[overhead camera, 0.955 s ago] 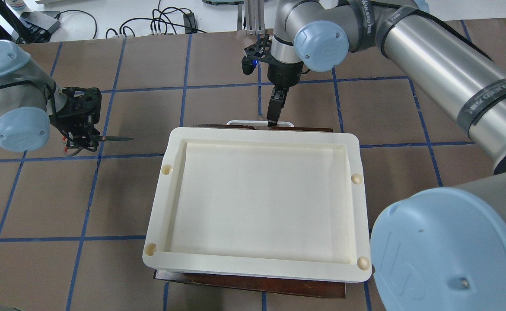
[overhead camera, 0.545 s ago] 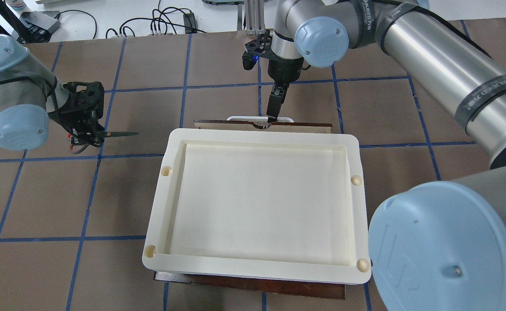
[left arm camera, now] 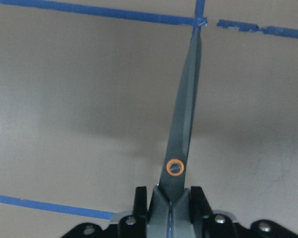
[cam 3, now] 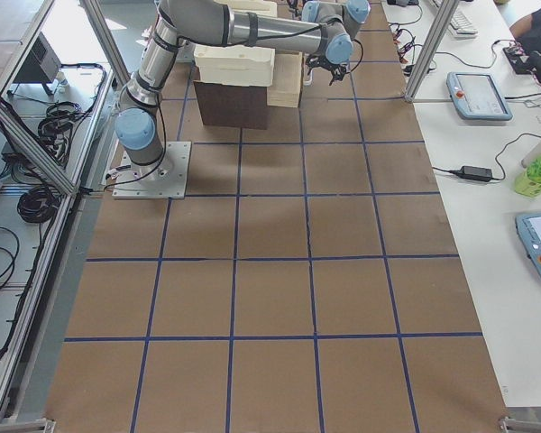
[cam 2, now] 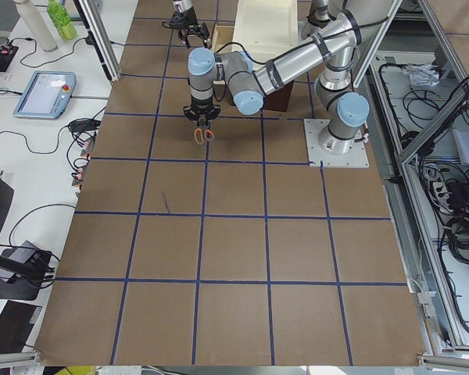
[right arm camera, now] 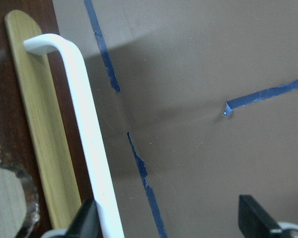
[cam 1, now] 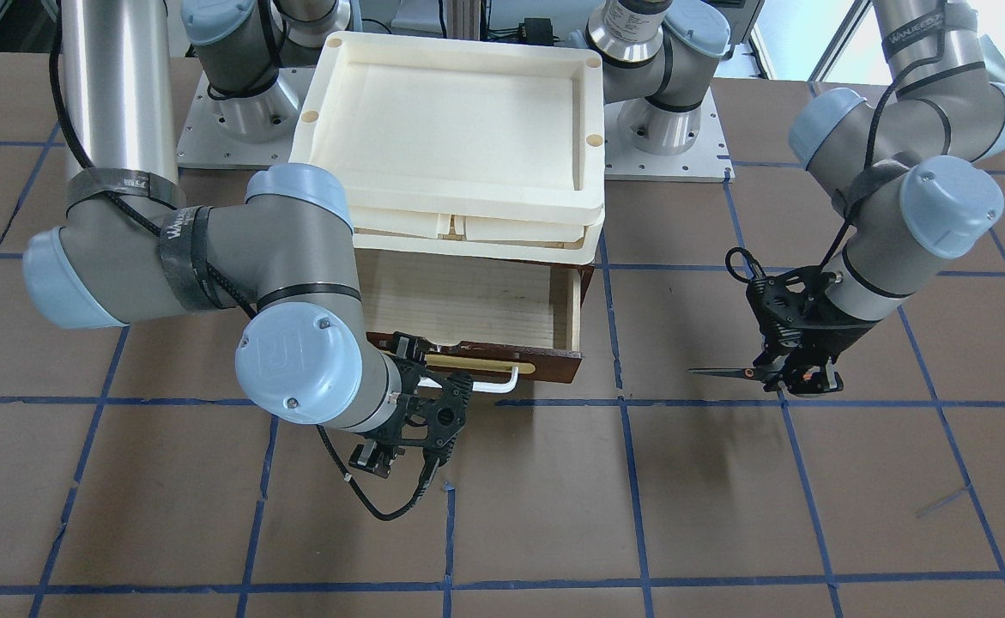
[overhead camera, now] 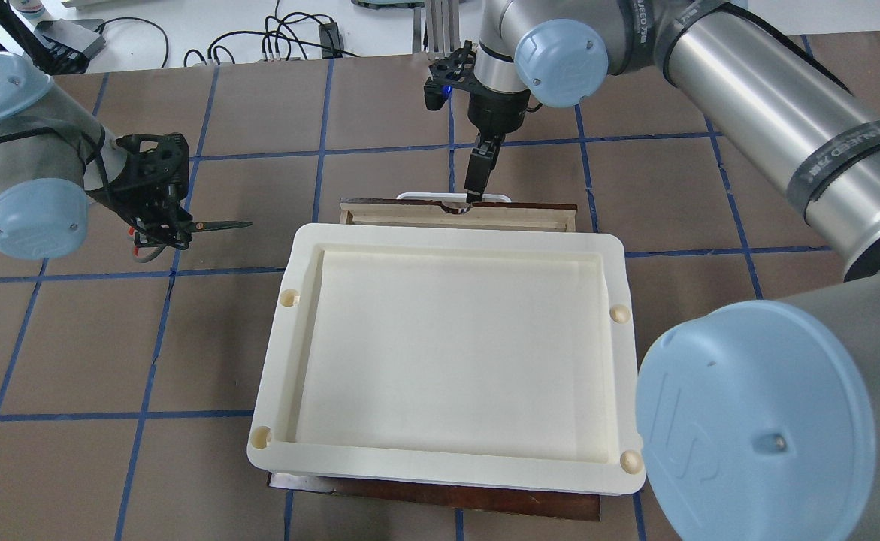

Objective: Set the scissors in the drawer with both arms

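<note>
My left gripper [overhead camera: 160, 225] is shut on the handles of the scissors [overhead camera: 218, 225] and holds them above the table, left of the drawer, blades pointing toward it. The left wrist view shows the dark blades [left arm camera: 185, 114] with the orange pivot ring sticking out between the fingers [left arm camera: 141, 201]. The dark brown drawer [cam 1: 468, 300] is pulled partly out from under the cream trays, its pale interior empty. My right gripper [overhead camera: 474, 197] is at the white bar handle [right arm camera: 84, 124], open, with the handle just inside one finger [right arm camera: 84, 223].
Stacked cream plastic trays [overhead camera: 455, 237] sit on top of the dark cabinet [overhead camera: 440, 496] and overhang the back of the drawer. My right arm's big elbow [cam 1: 296, 360] hangs beside the drawer front. Cables [overhead camera: 282, 37] lie past the table's far edge.
The drawer has slid further out as my right gripper drew away from the trays. My left gripper has carried the scissors slightly toward the drawer.
</note>
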Controlling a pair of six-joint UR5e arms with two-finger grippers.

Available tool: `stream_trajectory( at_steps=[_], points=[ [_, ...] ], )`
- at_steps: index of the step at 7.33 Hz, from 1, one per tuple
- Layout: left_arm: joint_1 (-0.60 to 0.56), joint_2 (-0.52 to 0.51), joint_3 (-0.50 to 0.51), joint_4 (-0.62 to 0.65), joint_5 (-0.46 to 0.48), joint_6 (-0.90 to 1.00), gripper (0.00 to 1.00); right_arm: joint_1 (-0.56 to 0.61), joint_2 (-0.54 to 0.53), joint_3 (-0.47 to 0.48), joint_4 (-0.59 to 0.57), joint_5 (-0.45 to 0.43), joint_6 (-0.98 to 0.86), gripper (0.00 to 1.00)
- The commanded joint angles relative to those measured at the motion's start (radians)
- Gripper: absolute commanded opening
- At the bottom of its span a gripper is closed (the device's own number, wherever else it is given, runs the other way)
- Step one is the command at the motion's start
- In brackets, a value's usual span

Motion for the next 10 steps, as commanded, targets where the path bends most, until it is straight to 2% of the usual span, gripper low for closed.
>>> stream_trajectory(
  at_steps=[1, 3, 4, 8, 10],
  points=[
    [-0.017, 0.020, 0.062, -0.100, -0.005, -0.007, 0.16, -0.004, 0.011, -0.011, 0.000, 0.002, 0.001, 1.00],
    [-0.100, 0.074, 0.143, -0.250, -0.004, -0.137, 0.16, -0.005, 0.021, -0.026, 0.000, 0.006, 0.002, 1.00],
    [-0.131, 0.086, 0.165, -0.286, -0.004, -0.148, 0.16, -0.010, 0.023, -0.032, 0.000, 0.008, 0.002, 1.00],
    [-0.236, 0.124, 0.174, -0.322, -0.008, -0.208, 0.16, -0.022, 0.049, -0.066, 0.000, 0.011, 0.004, 1.00],
    [-0.299, 0.123, 0.185, -0.320, -0.008, -0.327, 0.16, -0.024, 0.060, -0.080, 0.000, 0.011, 0.011, 1.00]
  ],
)
